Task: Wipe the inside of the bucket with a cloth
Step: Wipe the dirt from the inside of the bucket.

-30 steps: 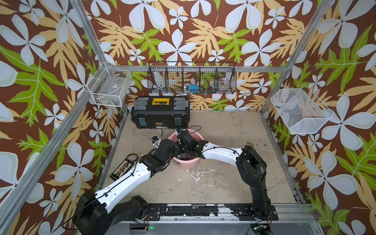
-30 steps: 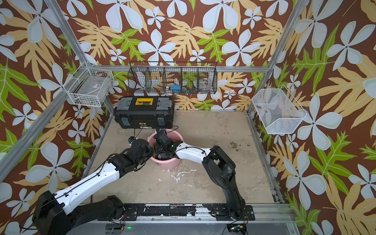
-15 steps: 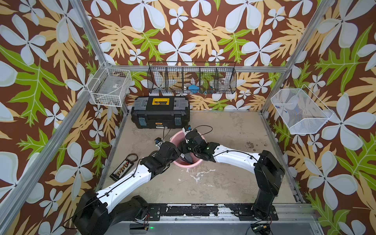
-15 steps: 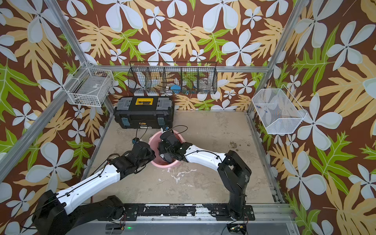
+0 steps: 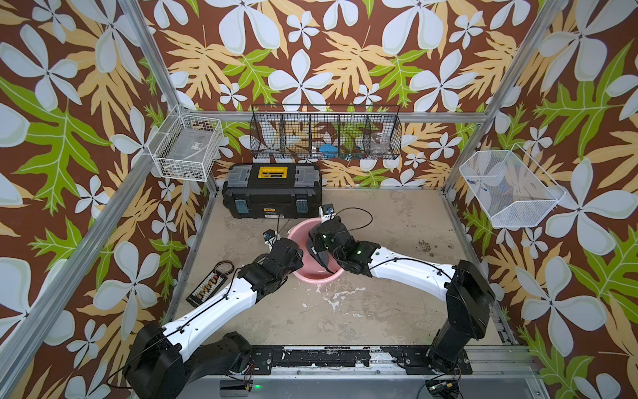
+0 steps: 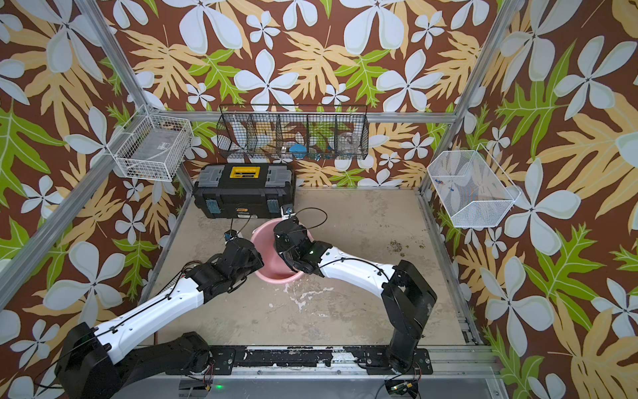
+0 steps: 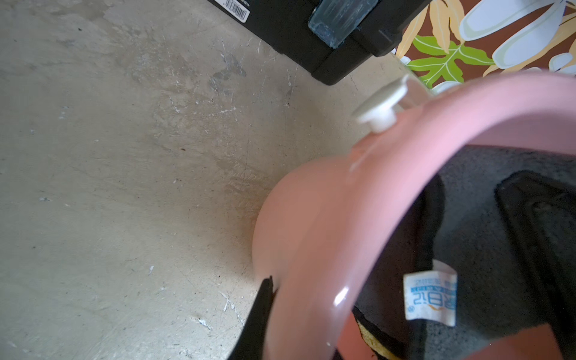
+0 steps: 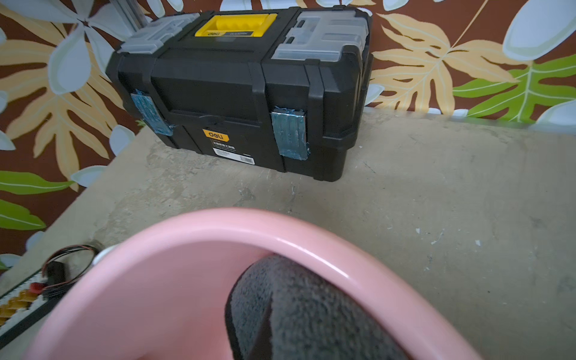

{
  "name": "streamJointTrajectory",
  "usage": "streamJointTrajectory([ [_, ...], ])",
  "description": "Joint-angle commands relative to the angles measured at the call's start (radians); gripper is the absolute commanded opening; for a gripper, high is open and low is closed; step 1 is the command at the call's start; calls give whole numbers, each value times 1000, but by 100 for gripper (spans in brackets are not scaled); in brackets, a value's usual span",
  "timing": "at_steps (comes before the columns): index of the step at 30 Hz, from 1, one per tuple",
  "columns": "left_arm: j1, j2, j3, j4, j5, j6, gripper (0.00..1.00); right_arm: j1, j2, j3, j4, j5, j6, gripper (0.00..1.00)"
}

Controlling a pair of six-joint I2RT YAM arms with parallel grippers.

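Presently: bucket wipe in hand, mid-bench, both arms engaged.

Bench (image 5: 379, 311), stained grey; black toolbox (image 5: 272, 193) at rear; pink bucket (image 5: 297, 235) just before it, left gripper (image 7: 311, 330) jaws clamped across its wall; grey cloth (image 8: 311, 311) inside, against the inner wall, pinched in the closed jaws of the right gripper (image 5: 321, 252). Advice: pin the rim firmly, press cloth flat, sweep round wall, then floor. Writing: "deli" badge (image 8: 215, 134) over a barcode sticker on the toolbox; cloth tag (image 7: 431, 296), blue print, unreadable.

You have a pink bucket (image 5: 316, 274), a dark grey cloth (image 8: 311, 311), a black toolbox (image 5: 272, 203) with yellow handle (image 5: 273, 171) far back, and brown flower-and-leaf walls (image 5: 310, 51).
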Motion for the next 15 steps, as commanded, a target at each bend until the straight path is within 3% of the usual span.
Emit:
streamJointTrajectory([
  [1, 0, 8, 43, -26, 6, 17, 0, 30, 47, 41, -80, 129, -65, 0],
  [6, 0, 12, 102, -45, -24, 20, 0, 63, 123, 76, -152, 189, -96, 0],
  [15, 0, 28, 116, -29, -51, 13, 0, 61, 130, 64, -233, 117, -97, 0],
])
